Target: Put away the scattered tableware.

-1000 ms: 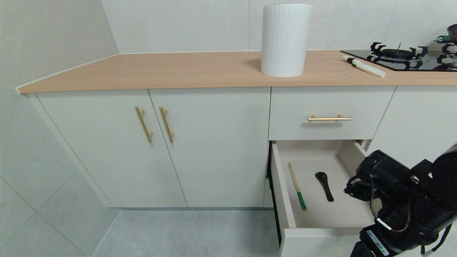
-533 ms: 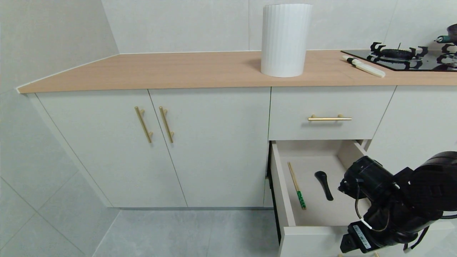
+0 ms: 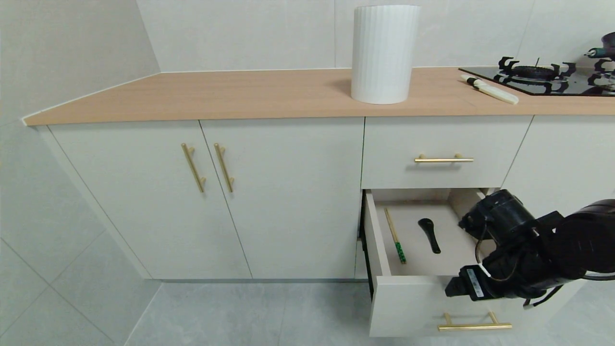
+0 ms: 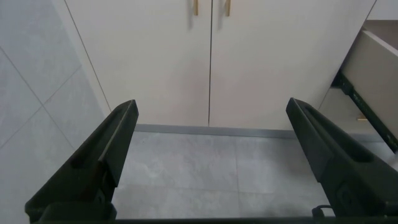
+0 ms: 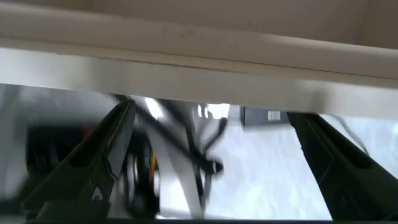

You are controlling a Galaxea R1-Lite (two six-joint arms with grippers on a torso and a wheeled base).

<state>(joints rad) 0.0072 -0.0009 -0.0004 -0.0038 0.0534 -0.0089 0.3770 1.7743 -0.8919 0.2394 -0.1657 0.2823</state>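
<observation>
Kitchen, pale base units under wood counter (image 3: 216,96). R gripper (image 5: 214,134): fingers spread wide, nothing between them, at front panel of the lower drawer (image 3: 408,302), above its handle (image 3: 474,327); contact prob., view too blurred to be sure. Drawer stands partly out. Inside: chopsticks (image 3: 395,236) along its L wall, black spoon (image 3: 429,234) just beside, mid-floor, not touching. L gripper (image 4: 211,109): also spread, empty, low over floor (image 4: 186,180), well L of drawer, facing cabinet doors (image 3: 206,202). Above drawer, on counter: white ribbed canister (image 3: 382,53); cream-handled utensil (image 3: 490,90) up and to R, by hob (image 3: 543,77).
</observation>
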